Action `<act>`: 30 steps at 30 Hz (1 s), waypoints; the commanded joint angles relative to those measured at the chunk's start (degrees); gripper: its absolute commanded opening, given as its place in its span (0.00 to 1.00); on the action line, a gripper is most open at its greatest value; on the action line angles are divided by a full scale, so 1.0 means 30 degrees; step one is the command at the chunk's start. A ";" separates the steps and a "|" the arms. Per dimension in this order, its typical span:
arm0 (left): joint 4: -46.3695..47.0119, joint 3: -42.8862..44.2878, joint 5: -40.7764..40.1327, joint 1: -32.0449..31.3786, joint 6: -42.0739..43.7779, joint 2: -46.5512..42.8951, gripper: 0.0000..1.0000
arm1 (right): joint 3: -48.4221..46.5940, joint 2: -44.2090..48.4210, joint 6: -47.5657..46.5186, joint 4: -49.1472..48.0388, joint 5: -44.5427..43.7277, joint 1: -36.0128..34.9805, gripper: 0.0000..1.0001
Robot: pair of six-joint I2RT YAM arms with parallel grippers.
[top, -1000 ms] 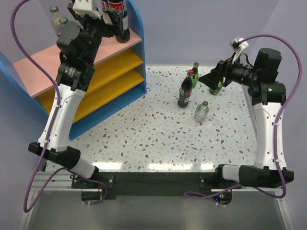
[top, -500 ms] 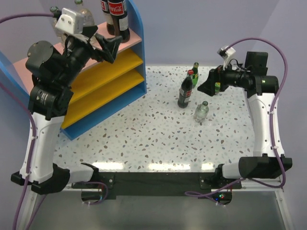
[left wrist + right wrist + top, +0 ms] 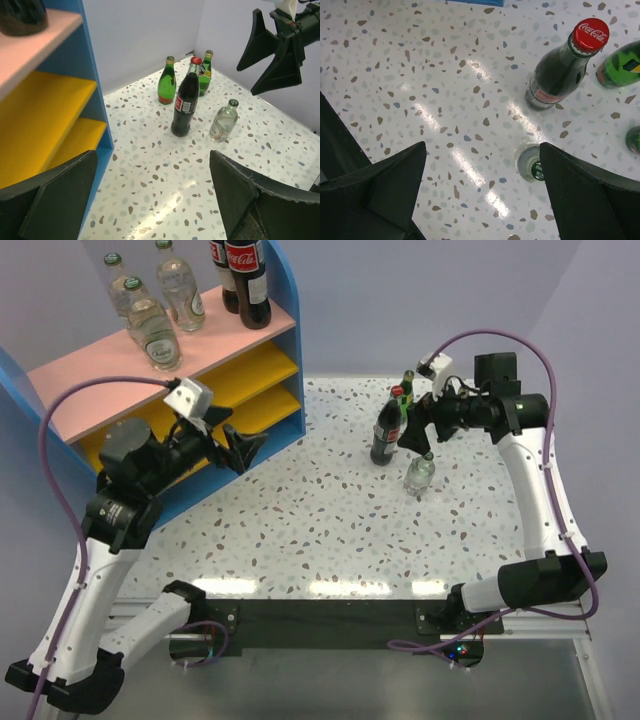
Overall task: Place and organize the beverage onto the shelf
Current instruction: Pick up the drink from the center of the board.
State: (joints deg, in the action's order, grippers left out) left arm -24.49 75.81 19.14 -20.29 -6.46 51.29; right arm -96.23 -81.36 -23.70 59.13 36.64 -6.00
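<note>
Red-capped dark cola bottle, red label, upright.

The top external camera looks down from above and behind the arm bases, wide enough to hold the whole table, with the shelf at far left. The left wrist camera sits high just beside the shelf's blue side, facing across the table toward the cola bottle and the clear bottle. The right wrist camera hangs near above those same two bottles, looking steeply down. All three views share them.
</note>
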 commanded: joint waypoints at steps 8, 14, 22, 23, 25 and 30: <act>0.4760 -0.9824 0.1180 0.0085 -0.2006 -0.5110 0.99 | 0.1546 -0.0008 -0.1678 -0.0111 -0.2545 -0.0197 0.98; 0.6025 -1.3724 0.1211 0.0085 -0.2272 -0.6929 0.99 | 0.2892 0.0080 -0.2382 -0.0228 -0.3776 -0.0168 0.98; 0.6697 -1.6011 0.1063 0.0085 -0.2300 -0.7808 0.99 | 0.3627 -0.0124 -0.0890 -0.1692 -0.4539 -0.0197 0.99; 0.6728 -1.6186 0.1005 0.0085 -0.2300 -0.7867 0.99 | 0.3599 -0.0212 -0.0714 -0.2071 -0.4568 -0.0168 0.99; 0.6903 -1.6626 0.1004 0.0085 -0.2300 -0.8013 0.99 | 0.3483 -0.0533 -0.0215 -0.2424 -0.4422 -0.0168 0.99; 0.6992 -1.6832 0.1004 0.0085 -0.2125 -0.7926 0.99 | 0.2049 -0.2025 0.0313 -0.3041 -0.2872 -0.0168 0.99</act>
State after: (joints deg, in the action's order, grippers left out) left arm -7.64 25.45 22.11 -20.27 -12.88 27.68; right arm -86.37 -84.58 -25.04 53.93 25.23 -6.37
